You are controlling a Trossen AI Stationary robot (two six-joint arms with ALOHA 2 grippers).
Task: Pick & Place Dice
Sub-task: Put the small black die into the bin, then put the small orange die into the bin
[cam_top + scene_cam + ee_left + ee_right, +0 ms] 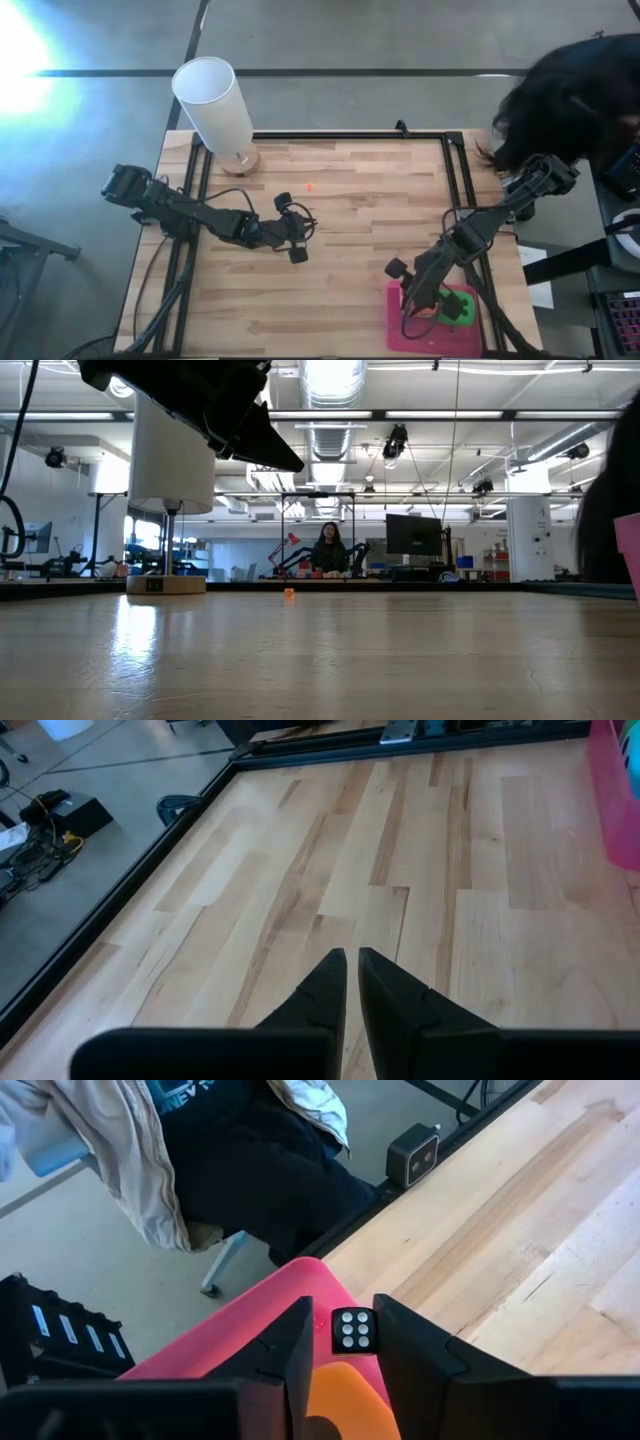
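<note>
Two arms work over the wooden counter (350, 200), where a tall white cylinder (215, 100) stands at the far-left corner. The left arm waits mid-counter, its left claw (350, 970) with the fingers almost together and holding nothing. The right arm reaches to the near-right corner, over the pink bin (400, 335).

In that bin lies a green piece (460, 306). The right claw (343, 1320) stands only narrowly open. A dark-looking die (355, 1330) with six pale pips sits between its tips, at the very edge of the bin. A sliver of gap shows on one side of the die, so it looks loose rather than pinched. An orange piece (340, 1400) lies closer in between the fingers.

My worry is the edge. If a finger drags the dark die as the claw lifts, it may tip over the bin's edge onto the counter. The orange piece, sitting so close, could be nudged too.
</note>
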